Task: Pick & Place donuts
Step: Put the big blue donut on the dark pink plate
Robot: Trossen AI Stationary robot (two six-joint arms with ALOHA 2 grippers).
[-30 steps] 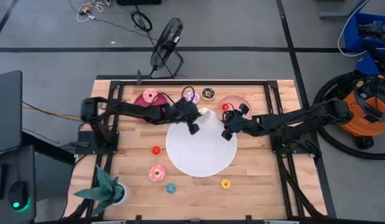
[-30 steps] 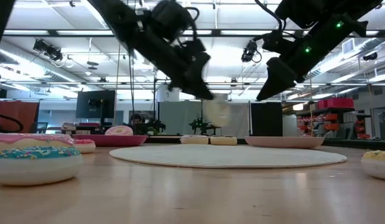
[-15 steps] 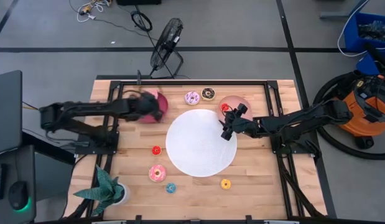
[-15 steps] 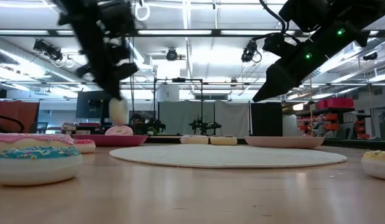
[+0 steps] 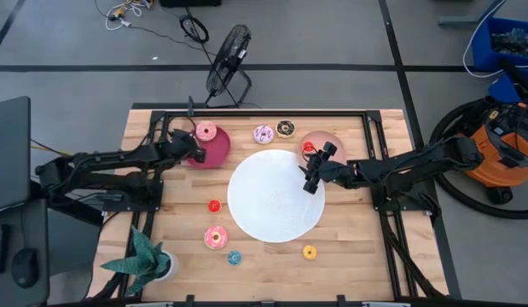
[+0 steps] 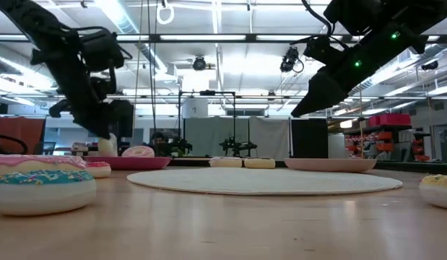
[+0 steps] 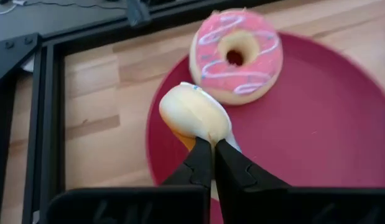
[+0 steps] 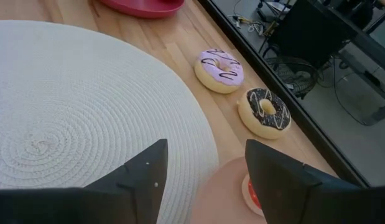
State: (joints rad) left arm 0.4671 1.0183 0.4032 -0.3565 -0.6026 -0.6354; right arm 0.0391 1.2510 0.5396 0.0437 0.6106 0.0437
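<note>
Donut in question — a pale cream-white ring [image 7: 193,114] — hangs edge-on from the left gripper [image 7: 212,147], whose fingers are pinched together on its lower rim, over the left edge of the crimson plate [image 7: 316,143] at the table's far left. A pink frosted donut [image 7: 237,54] already lies on that plate, just beyond it.

The grip is thin, on the rim only, so the ring could twist or slip out early. Let go here, so near the plate's edge, it might land on the lip and roll onto the wood, or knock the pink one.

The right gripper [image 8: 204,163] hovers with fingers apart at the right edge of the white woven mat [image 8: 68,99], beside the salmon-pink plate [image 5: 322,141] with a small red donut [image 5: 310,147] on it.

The left wrist view shows the pinch most clearly; in the high view the held donut is hidden under the arm. The high and low views show the four donuts waiting near the table's front, while the right wrist view shows the purple donut [image 8: 220,68] and chocolate donut [image 8: 264,111] closely.
</note>
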